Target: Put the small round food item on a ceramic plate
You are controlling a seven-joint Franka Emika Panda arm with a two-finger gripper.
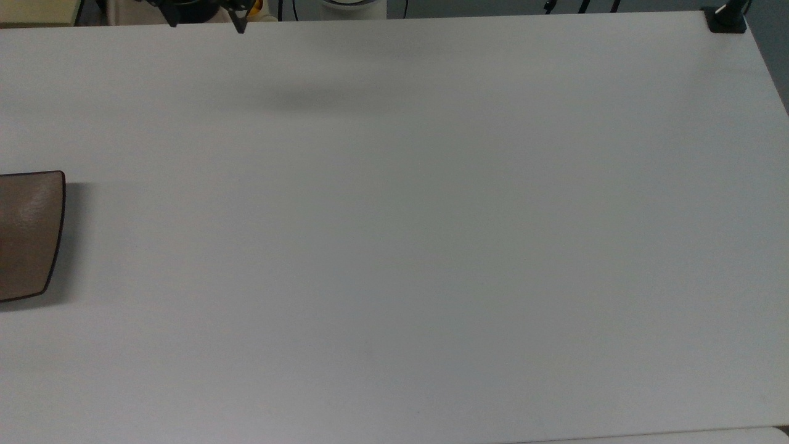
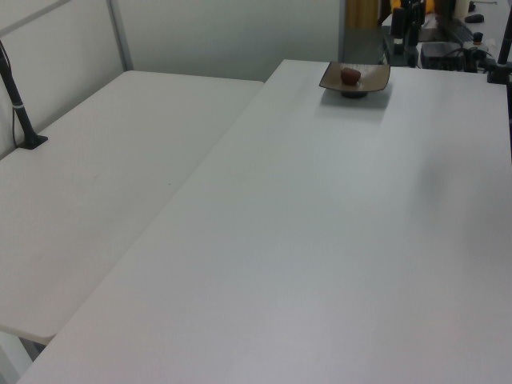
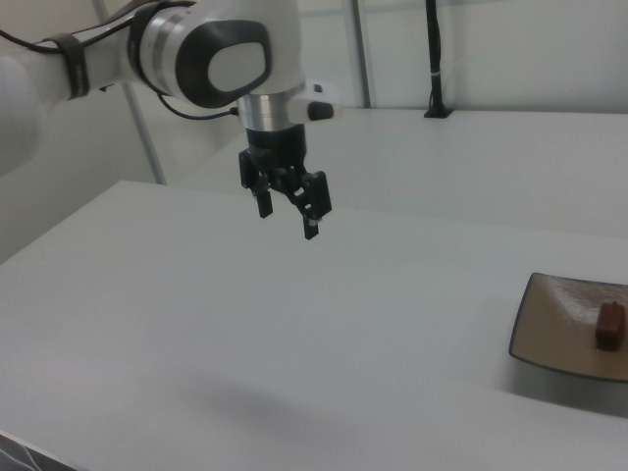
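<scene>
The small round food item (image 3: 609, 324), a dark reddish-brown lump, lies on the glossy brown ceramic plate (image 3: 554, 326) at the right view's right edge. In the left view the food item (image 2: 350, 75) rests on the plate (image 2: 376, 74) at the table's far end. A corner of the plate (image 1: 28, 234) shows at the top view's left edge. My gripper (image 3: 287, 218) hangs open and empty, high above the table and well to the right view's left of the plate. Its fingertips (image 1: 239, 27) poke in at the top view's top edge.
The big white table (image 1: 400, 246) stretches out from the plate. A second white table (image 2: 104, 168) adjoins it on the left view's left, with a black clamped post (image 2: 20, 104). Another black clamp (image 1: 726, 18) sits at the top view's top right corner.
</scene>
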